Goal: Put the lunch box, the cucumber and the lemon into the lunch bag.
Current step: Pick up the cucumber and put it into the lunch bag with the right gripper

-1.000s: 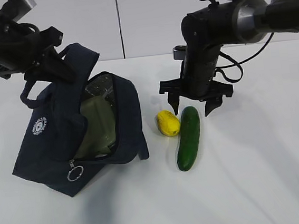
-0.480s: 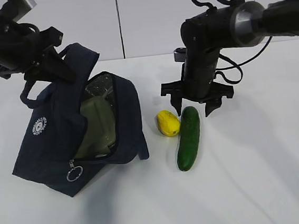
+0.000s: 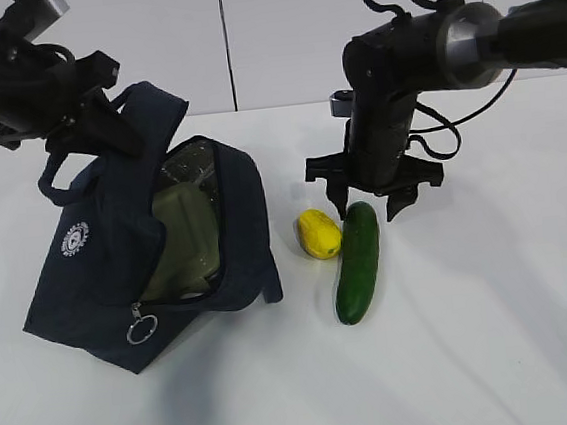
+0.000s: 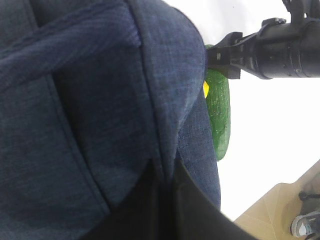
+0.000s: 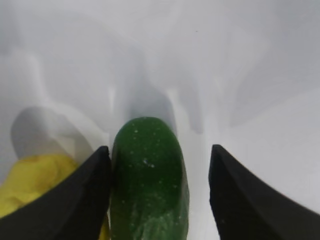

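Navy fabric lunch bag (image 3: 119,279), smooth speckled cucumber (image 5: 148,185), knobbly oval lemon (image 3: 318,234)

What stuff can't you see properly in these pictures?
- Left gripper: hidden in the left wrist view by the lunch bag fabric filling the frame.
- Lunch box: the exterior view shows only part of its green lid inside the bag opening.
- Lemon: cut off by the right wrist view's edge and partly behind a gripper finger.
- Cucumber: its far length is cut off by the bottom edge there.
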Controlling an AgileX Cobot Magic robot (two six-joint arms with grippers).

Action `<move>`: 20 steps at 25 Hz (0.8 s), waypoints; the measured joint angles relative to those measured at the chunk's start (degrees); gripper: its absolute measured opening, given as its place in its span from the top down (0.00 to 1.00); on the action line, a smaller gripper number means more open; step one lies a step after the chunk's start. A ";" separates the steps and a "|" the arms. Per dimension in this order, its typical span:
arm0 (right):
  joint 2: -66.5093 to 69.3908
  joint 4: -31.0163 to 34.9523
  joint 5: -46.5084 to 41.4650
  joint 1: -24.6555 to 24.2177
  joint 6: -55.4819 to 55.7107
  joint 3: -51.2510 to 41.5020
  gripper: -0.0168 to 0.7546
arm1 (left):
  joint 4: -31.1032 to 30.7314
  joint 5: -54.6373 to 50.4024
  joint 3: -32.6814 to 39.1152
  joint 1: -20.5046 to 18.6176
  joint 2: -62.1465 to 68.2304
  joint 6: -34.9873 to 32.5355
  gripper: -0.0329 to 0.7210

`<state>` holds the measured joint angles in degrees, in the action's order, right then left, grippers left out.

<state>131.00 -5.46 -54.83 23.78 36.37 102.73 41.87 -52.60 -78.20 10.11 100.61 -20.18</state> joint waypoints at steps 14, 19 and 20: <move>0.00 0.88 -0.45 0.00 0.00 0.00 0.40 | 0.00 0.00 0.00 0.00 0.00 -0.10 0.97; 0.00 1.34 -0.45 0.00 0.00 0.00 0.40 | 0.00 0.00 0.00 0.00 0.00 -0.10 0.97; 0.00 1.47 -0.45 0.00 0.00 0.00 0.40 | 0.00 0.00 0.00 0.00 0.00 -0.10 0.97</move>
<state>131.00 -3.99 -55.28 23.78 36.37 102.73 41.87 -52.60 -78.20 10.11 100.61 -20.28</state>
